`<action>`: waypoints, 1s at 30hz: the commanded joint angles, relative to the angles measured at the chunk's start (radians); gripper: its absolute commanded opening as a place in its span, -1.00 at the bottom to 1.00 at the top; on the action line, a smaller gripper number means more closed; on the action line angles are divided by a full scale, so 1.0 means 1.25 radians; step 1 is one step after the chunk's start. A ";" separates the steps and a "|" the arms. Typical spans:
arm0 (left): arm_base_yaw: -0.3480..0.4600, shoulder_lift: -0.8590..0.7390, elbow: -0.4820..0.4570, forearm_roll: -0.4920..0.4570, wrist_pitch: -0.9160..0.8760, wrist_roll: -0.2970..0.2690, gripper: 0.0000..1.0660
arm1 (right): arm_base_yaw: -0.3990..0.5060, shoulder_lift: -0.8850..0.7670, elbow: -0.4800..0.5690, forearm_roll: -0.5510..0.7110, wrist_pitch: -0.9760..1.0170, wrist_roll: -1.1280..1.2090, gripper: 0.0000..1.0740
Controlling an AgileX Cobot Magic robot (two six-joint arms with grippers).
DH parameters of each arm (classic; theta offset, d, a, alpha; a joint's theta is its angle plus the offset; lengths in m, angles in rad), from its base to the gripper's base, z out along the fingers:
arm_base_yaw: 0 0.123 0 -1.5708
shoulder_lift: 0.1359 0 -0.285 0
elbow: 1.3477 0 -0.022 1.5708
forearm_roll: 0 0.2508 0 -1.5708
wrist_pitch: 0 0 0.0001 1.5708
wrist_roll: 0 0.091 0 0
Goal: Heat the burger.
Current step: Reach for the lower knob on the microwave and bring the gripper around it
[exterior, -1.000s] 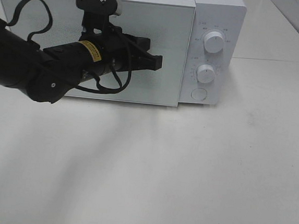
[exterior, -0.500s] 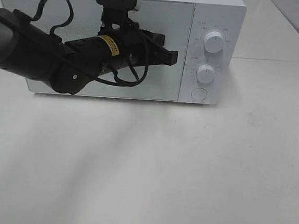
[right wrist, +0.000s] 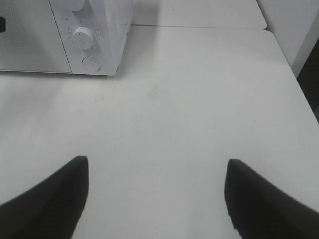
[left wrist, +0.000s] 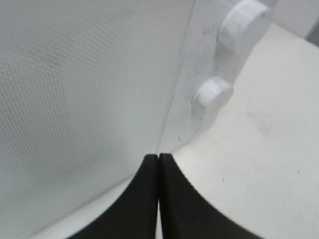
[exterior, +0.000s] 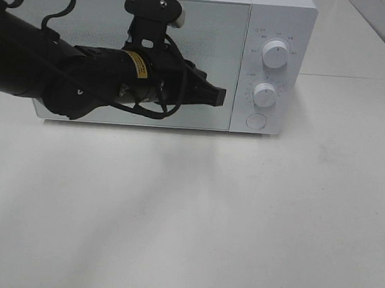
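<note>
The white table (exterior: 252, 230) spreads around the microwave (exterior: 285, 10), its door (exterior: 212, 31) closed. The burger is nowhere in sight, perhaps behind that door. The left gripper (exterior: 215, 96), pinched together, points at the door's right edge, with the lower dial (exterior: 265, 94) just beyond. The right gripper (right wrist: 157, 164) hangs spread wide, well apart.

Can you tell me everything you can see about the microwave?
The microwave is a white box standing on the white table. Its big, pale, shiny door is shut and covers most of the front. To the door's right in the high view sit a round white upper knob, a lower knob and a round button underneath. The left gripper, closed, hovers at the door's edge; I cannot tell whether it touches. The inside is hidden.
</note>
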 commanded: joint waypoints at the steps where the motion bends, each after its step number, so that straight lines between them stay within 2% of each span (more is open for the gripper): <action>1: -0.017 -0.038 0.005 0.001 0.149 0.000 -0.78 | -0.005 -0.022 0.005 -0.003 -0.004 -0.012 0.40; 2: -0.017 -0.038 0.005 0.001 0.149 0.000 -0.78 | -0.005 -0.022 0.005 -0.003 -0.004 -0.012 0.40; 3: -0.017 -0.055 0.005 0.013 0.222 0.000 -0.43 | -0.005 -0.022 0.005 -0.003 -0.004 -0.012 0.40; 4: -0.021 -0.075 0.005 0.011 0.306 -0.006 0.17 | -0.005 -0.022 0.005 -0.003 -0.004 -0.012 0.40; 5: -0.021 -0.075 0.005 0.011 0.306 -0.006 0.17 | -0.005 -0.022 0.005 -0.003 -0.004 -0.012 0.40; 6: -0.021 -0.082 0.005 0.009 0.331 -0.010 0.43 | -0.005 -0.022 0.005 -0.003 -0.004 -0.012 0.40; 7: -0.021 -0.082 0.005 0.009 0.331 -0.010 0.43 | -0.005 -0.022 0.005 -0.003 -0.004 -0.012 0.40; 8: -0.022 -0.101 0.005 0.006 0.391 -0.010 0.93 | -0.005 -0.022 0.005 -0.003 -0.004 -0.012 0.40; 10: -0.022 -0.112 0.005 0.002 0.425 -0.010 0.89 | -0.005 -0.022 0.005 -0.003 -0.004 -0.012 0.40; 12: -0.022 -0.150 0.004 -0.018 0.554 -0.010 0.88 | -0.005 -0.022 0.005 -0.003 -0.004 -0.012 0.40; 19: -0.021 -0.222 0.004 -0.018 0.697 -0.008 0.87 | -0.005 -0.022 0.005 -0.003 -0.004 -0.012 0.40; 22: -0.006 -0.254 0.004 -0.018 0.770 -0.031 0.87 | -0.005 -0.022 0.005 -0.003 -0.004 -0.012 0.40; 27: 0.054 -0.297 0.004 -0.026 0.883 -0.042 0.87 | -0.005 -0.022 0.005 -0.003 -0.004 -0.012 0.40; 28: 0.094 -0.313 0.004 -0.028 0.931 -0.032 0.87 | -0.005 -0.022 0.005 -0.003 -0.004 -0.012 0.40; 30: 0.114 -0.323 0.004 -0.032 0.951 -0.019 0.87 | -0.005 -0.022 0.005 -0.003 -0.004 -0.012 0.40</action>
